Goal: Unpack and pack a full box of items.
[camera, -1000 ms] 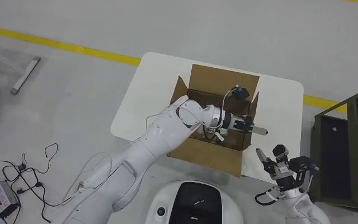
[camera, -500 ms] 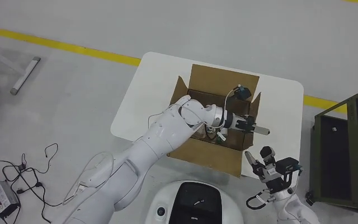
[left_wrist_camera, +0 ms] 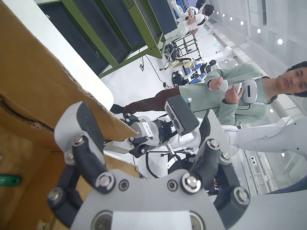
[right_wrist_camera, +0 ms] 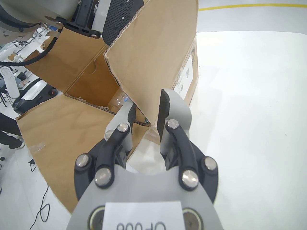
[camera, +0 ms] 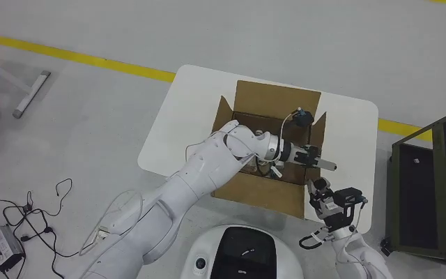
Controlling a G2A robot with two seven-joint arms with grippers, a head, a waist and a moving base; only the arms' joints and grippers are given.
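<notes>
Brown corrugated cardboard box [camera: 279, 103], one, flaps open, sits mid-table [camera: 181, 118]. Two grippers: left gripper [left_wrist_camera: 146, 118] spread at the side flap's [right_wrist_camera: 156, 48] edge; right gripper [right_wrist_camera: 147, 111] apart, straddling its corner.

Brown box [camera: 279, 97] w/ white label [right_wrist_camera: 186, 78], white table [camera: 181, 118] (yellow floor stripe [camera: 83, 59]).

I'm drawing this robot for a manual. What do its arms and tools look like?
The left arm and right arm are glossy white shells. The left tool and right tool match: grey base plate, black linkages with silver bolts, white fingers faced with black textured pads. A black braided cable runs along the left wrist, and the right tool's base carries a white label.
</notes>
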